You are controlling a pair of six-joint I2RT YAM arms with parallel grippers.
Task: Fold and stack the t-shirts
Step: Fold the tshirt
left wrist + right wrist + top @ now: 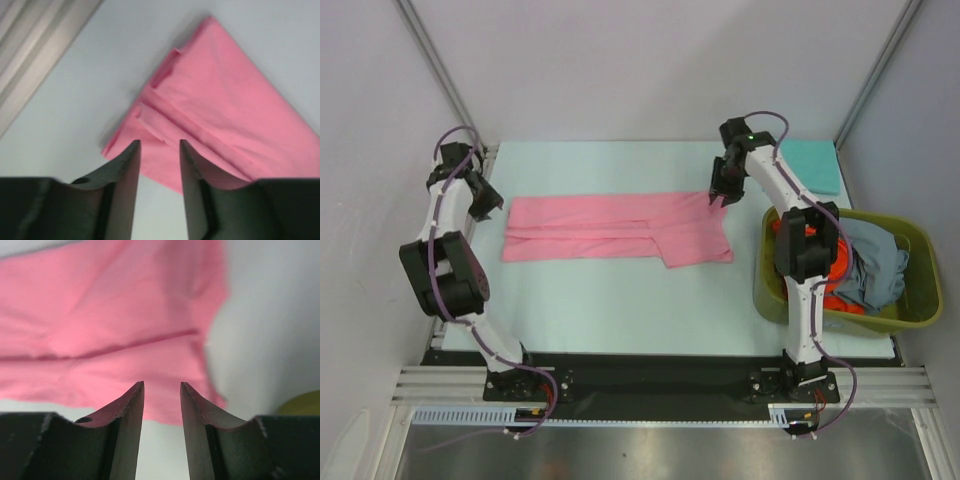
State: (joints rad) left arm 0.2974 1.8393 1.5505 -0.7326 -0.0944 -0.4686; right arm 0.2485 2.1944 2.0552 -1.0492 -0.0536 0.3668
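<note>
Top view: we note the pink t-shirt (610,228) lying flat on the bench (620,310), folded into a long band running left to right, with a wider flap hanging toward the near side at its right end. The left gripper (492,205) sits just off the shirt's left end and the right gripper (717,197) at its far right corner. From this height we cannot read the gap between the fingers. The wrist views settle it. On the left wrist camera the left gripper's two fingers stand apart with nothing between them, and the shirt's corner lies beyond the tips, showing layered fold edges that the overhead view flattens out. On the right wrist camera the right gripper is likewise parted and empty, above the shirt's edge, with a seam line crossing the cloth. A sliver of the olive-green basket (305,402) shows at the lower right. Only the overhead view shows the rest: a teal t-shirt (810,165) folded flat at the far right of the bench, and the basket to the right of the right arm, holding a grey-blue t-shirt (875,262) bunched over an orange-red t-shirt (842,302).
</note>
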